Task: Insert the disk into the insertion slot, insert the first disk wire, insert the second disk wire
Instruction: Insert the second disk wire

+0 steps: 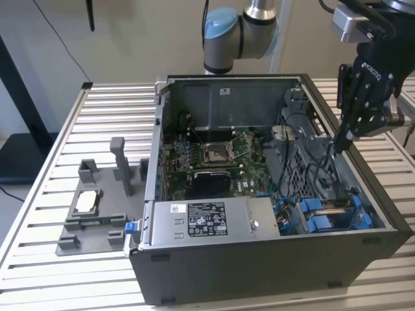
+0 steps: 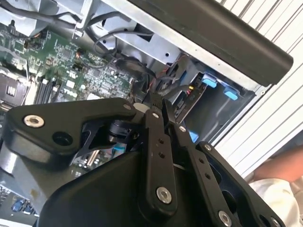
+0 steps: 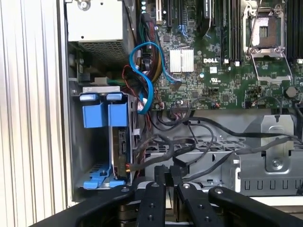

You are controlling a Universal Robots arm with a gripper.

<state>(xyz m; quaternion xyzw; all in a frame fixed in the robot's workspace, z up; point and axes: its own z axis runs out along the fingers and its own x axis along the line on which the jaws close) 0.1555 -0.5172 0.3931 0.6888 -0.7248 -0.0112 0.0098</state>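
A slatted white metal workbench (image 1: pixel 78 285) carries an open dark grey computer case (image 1: pixel 259 272) lying on its side, with a green motherboard (image 1: pixel 214 159) exposed inside and a labelled silver power-supply box (image 1: pixel 207 220) along the near wall. At the exterior view's left sits a grey plastic fixture (image 1: pixel 97 214). The black gripper (image 1: pixel 340 144) hangs over the case's far-right side, its slim fingers (image 3: pixel 156 198) pressed close together above a tangle of black cables (image 3: pixel 189 146); I can't tell whether they pinch anything. The narrow grey metal drive cage with bright blue clips (image 3: pixel 102 142) stands in the case's corner, just beside the gripper, and I can't make out the disk in it. A curled blue cable (image 3: pixel 144 71) loops next to the cage.
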